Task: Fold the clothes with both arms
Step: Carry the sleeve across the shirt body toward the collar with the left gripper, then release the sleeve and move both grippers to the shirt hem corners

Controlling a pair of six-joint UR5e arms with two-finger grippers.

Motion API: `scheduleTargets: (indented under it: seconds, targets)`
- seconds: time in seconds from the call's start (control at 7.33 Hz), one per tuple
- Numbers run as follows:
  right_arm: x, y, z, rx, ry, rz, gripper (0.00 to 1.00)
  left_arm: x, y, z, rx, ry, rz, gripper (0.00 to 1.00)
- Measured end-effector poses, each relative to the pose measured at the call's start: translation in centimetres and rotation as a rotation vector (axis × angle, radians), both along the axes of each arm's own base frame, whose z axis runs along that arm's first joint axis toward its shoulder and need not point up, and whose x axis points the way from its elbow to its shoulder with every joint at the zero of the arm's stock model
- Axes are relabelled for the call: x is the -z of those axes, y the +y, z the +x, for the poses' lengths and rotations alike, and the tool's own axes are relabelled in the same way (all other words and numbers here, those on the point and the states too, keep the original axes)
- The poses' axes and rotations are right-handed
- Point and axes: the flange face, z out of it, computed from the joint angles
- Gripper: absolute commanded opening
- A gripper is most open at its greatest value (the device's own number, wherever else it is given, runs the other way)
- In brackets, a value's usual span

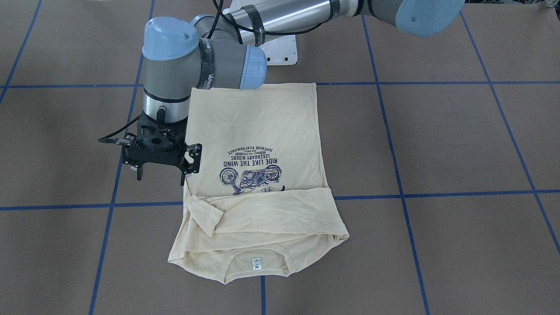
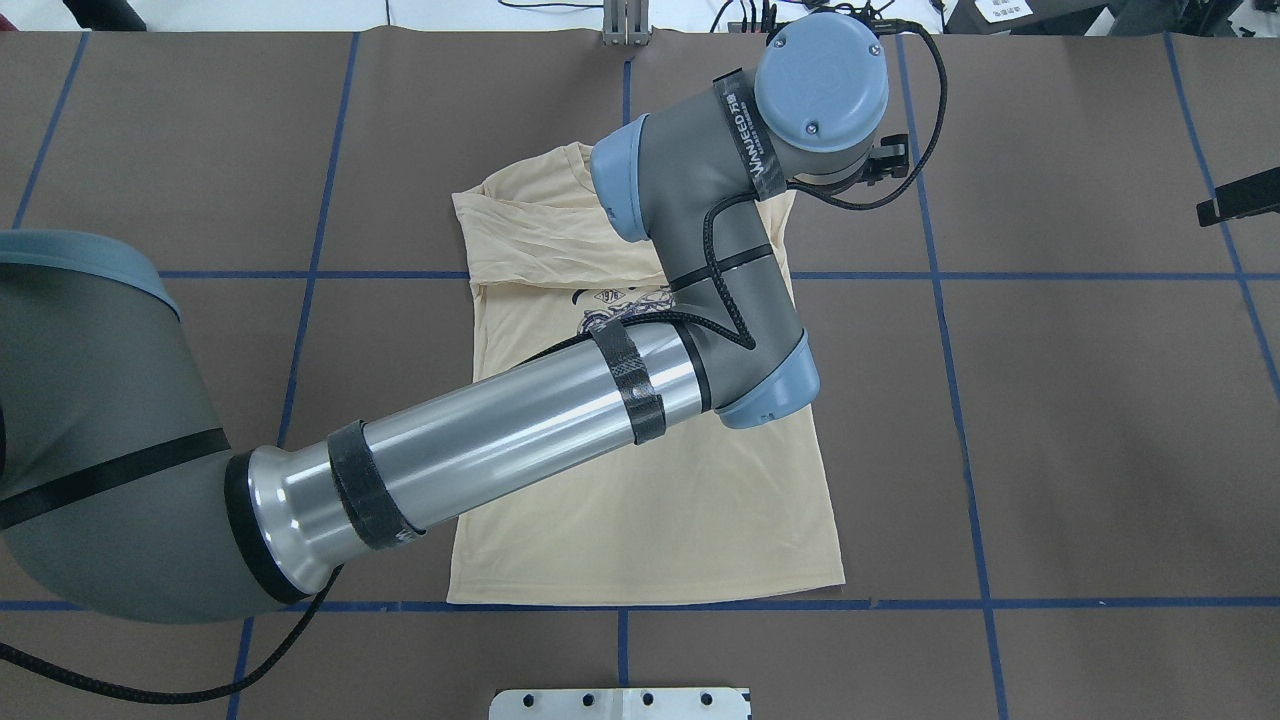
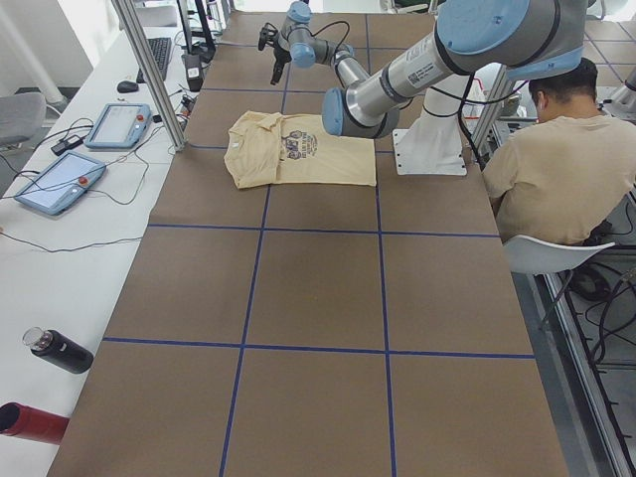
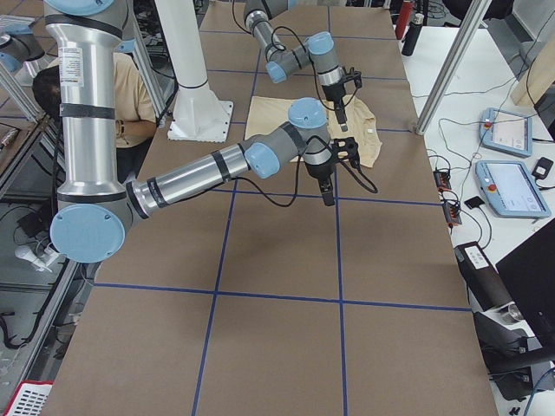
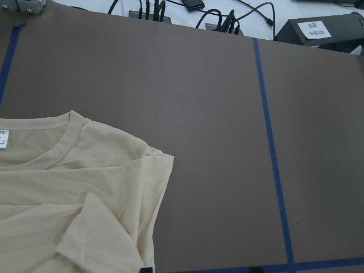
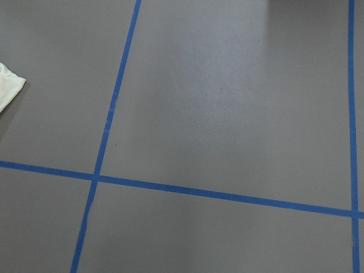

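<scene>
**Left gripper** (image 1: pixel 162 175): fingers spread, nothing held. It hangs fingers-down over the table (image 1: pixel 437 144), just beside the side edge of the T-shirt (image 1: pixel 262 122) on the robot's right. The left arm (image 2: pixel 520 420) reaches across the garment to get there.

**T-shirt:** flat, print up. The long axis runs from the hem (image 2: pixel 640 590) nearest the base to the collar (image 1: pixel 245 254) on the far side. Sleeves are folded in across the chest, with one sleeve cuff (image 1: pixel 208 218) lying close to the gripper. From the gripper, the cloth lies toward the robot's left.

**Right gripper** (image 4: pixel 326 186): seen from the side and partly from above, apart from the shirt on the robot's right. Whether it is open or closed cannot be told.

**Judgement:** the left gripper is the nearer. A grasp at this edge looks like a short descent.
</scene>
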Motion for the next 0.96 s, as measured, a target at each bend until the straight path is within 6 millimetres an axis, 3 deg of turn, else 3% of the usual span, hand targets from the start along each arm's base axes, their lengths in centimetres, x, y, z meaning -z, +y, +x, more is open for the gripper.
scheduleTargets:
  seconds: [0.27, 0.41, 0.55, 0.68, 0.96]
  targets:
    - [1.1, -0.1, -0.6, -0.040, -0.035, -0.025, 1.00, -1.4, 0.6, -0.6, -0.083, -0.098, 0.045, 1.00]
    - [1.8, 0.0, -1.7, -0.050, -0.055, -0.039, 1.00, -3.9, 1.7, -2.0, -0.130, -0.131, 0.073, 1.00]
    - [2.7, 0.4, -3.1, -0.058, -0.074, -0.053, 1.00, -7.7, 3.3, -4.4, -0.163, -0.138, 0.109, 1.00]
    - [4.1, 1.2, -4.9, -0.068, -0.093, -0.067, 1.00, -12.5, 5.6, -8.1, -0.186, -0.137, 0.153, 1.00]
    - [7.6, 4.5, -11.2, -0.107, -0.115, -0.095, 1.00, -20.9, 10.8, -16.4, -0.222, -0.153, 0.231, 1.00]
